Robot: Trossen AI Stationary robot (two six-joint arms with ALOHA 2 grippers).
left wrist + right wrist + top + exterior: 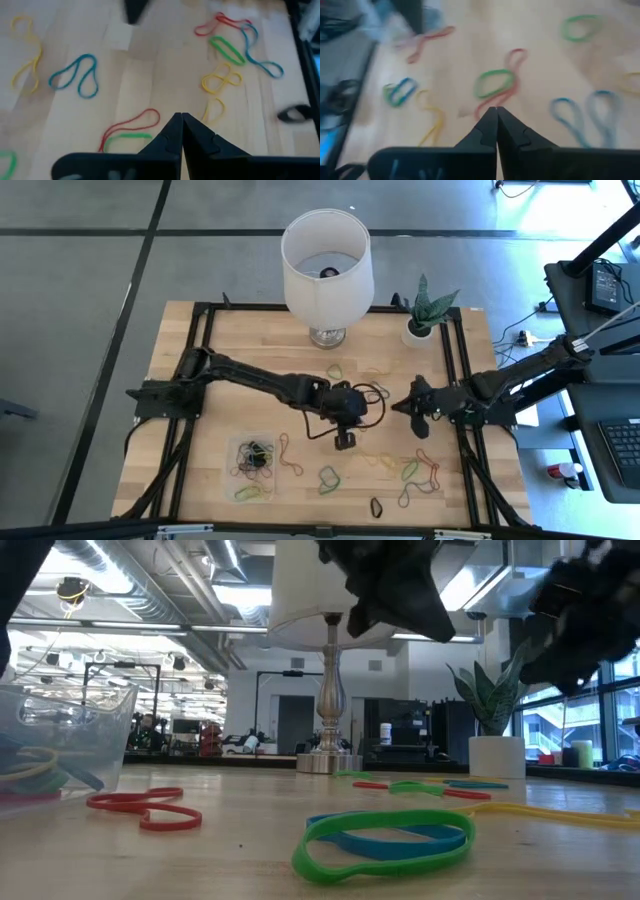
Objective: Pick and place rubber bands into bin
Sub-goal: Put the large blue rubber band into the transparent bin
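Wooden tabletop (250, 340): left end effector (344, 442) reaches mid-table, fingers together, empty; right end effector (420, 423) moves nearby, fingers together; rubber bands (410, 470) scattered, bin (234, 472) alongside.

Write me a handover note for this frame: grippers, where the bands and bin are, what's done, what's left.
Left gripper: shut, nothing visibly held, over mid-table just right of the bin.
Right gripper: shut, empty, moving near the table's right side.
Bin: front left of the table, already holding a tangle of bands.
Done: several bands are in the bin.
Left: many loose bands on the wood, including a red one beside the bin, a green and blue one, a cluster at front right, a black one at the front edge, and a few near the lamp.
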